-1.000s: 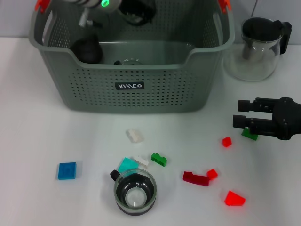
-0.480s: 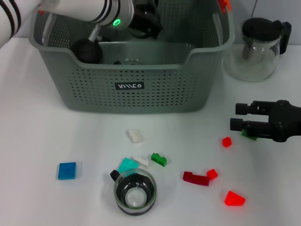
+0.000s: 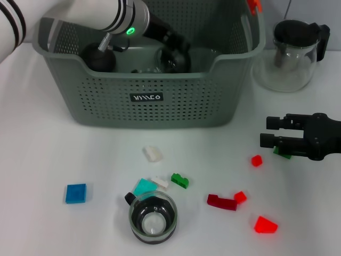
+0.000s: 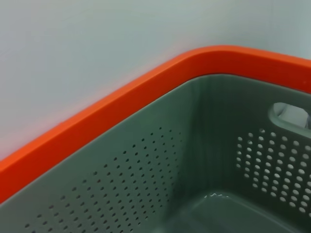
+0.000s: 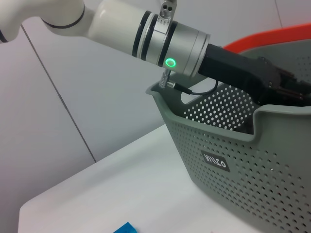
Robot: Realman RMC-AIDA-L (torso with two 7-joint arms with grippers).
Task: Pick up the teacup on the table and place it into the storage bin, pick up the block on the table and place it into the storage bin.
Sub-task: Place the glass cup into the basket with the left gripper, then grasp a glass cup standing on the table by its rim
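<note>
The grey-green perforated storage bin (image 3: pixel 101 106) stands at the back of the table. It also shows in the left wrist view (image 4: pixel 146 184) and the right wrist view (image 5: pixel 291 184). My left gripper (image 3: pixel 177 55) reaches down inside the bin, next to something glassy (image 3: pixel 157 63). A glass teacup (image 3: pixel 153 217) with a dark base stands on the table at the front. Small blocks lie around it: blue (image 3: pixel 76 193), white (image 3: pixel 153 153), teal (image 3: pixel 144 187), green (image 3: pixel 180 180) and red (image 3: pixel 265 225). My right gripper (image 3: pixel 269 132) is open, low over the table at the right, beside a green block (image 3: pixel 282 153).
A glass teapot (image 3: pixel 295 53) with a black lid stands right of the bin. A dark round object (image 3: pixel 98 56) lies in the bin's left part. More red blocks (image 3: pixel 222 201) lie between the teacup and my right gripper.
My left arm has lowered its gripper further down into the bin. My right gripper has barely moved.
</note>
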